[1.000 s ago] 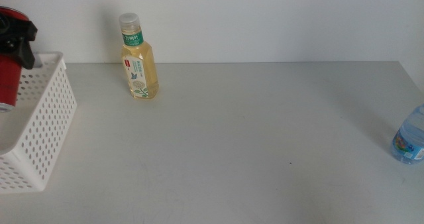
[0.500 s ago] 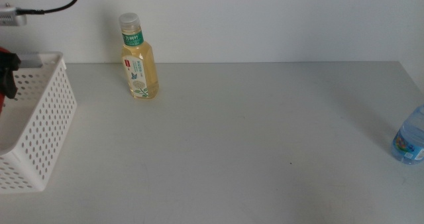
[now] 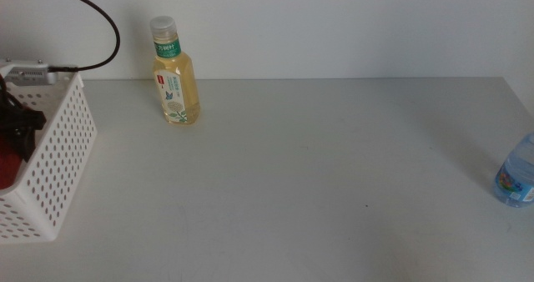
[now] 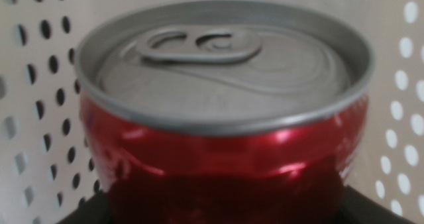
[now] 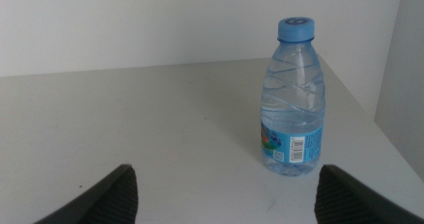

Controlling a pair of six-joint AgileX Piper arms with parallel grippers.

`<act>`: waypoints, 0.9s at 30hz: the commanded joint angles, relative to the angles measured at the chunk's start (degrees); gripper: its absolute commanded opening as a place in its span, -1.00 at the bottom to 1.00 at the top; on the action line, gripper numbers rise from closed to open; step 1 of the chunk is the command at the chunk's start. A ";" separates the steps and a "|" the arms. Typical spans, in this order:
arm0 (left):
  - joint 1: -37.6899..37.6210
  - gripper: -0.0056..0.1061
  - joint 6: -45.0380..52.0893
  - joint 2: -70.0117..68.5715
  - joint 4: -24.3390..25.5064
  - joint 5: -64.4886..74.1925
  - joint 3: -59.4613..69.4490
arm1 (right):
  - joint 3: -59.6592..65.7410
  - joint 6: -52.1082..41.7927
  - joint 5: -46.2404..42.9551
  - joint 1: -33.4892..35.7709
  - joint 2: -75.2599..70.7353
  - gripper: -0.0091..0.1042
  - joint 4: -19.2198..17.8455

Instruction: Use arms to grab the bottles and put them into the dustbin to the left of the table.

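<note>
Table (image 3: 334,165) has the yellow bottle (image 3: 174,72) at 11 o'clock and the water bottle (image 3: 517,172) at 3. Left gripper (image 3: 18,125) is down inside the basket (image 3: 58,140) at 9, clamped on the red can (image 4: 222,124) (drop-off step). Next: let go, lift out. Right gripper (image 5: 222,204) is spread apart, waiting w/ water bottle ahead.

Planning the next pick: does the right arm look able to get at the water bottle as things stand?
Probably yes. The water bottle stands upright, alone near the table's right edge, ahead of the right gripper, whose jaws are open wide. Nothing lies between them.
</note>
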 commanded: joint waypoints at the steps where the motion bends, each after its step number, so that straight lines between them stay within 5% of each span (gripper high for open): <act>1: 0.03 -0.78 -0.13 -2.79 0.41 -0.91 -2.06 | -0.55 -0.24 -4.60 -0.36 -1.21 0.82 -0.74; 5: 0.03 -0.49 0.21 -2.27 0.38 -1.96 -2.06 | -0.55 -0.24 -4.60 -0.36 -1.21 0.82 -0.74; 15: 0.03 0.78 0.01 -2.59 2.39 -0.55 -2.26 | -0.55 -0.24 -4.60 -0.36 -1.21 0.82 -0.74; 27: -2.92 0.78 -10.50 -11.87 7.50 5.02 -7.64 | -0.55 -0.24 -4.60 -0.36 -1.21 0.82 -0.74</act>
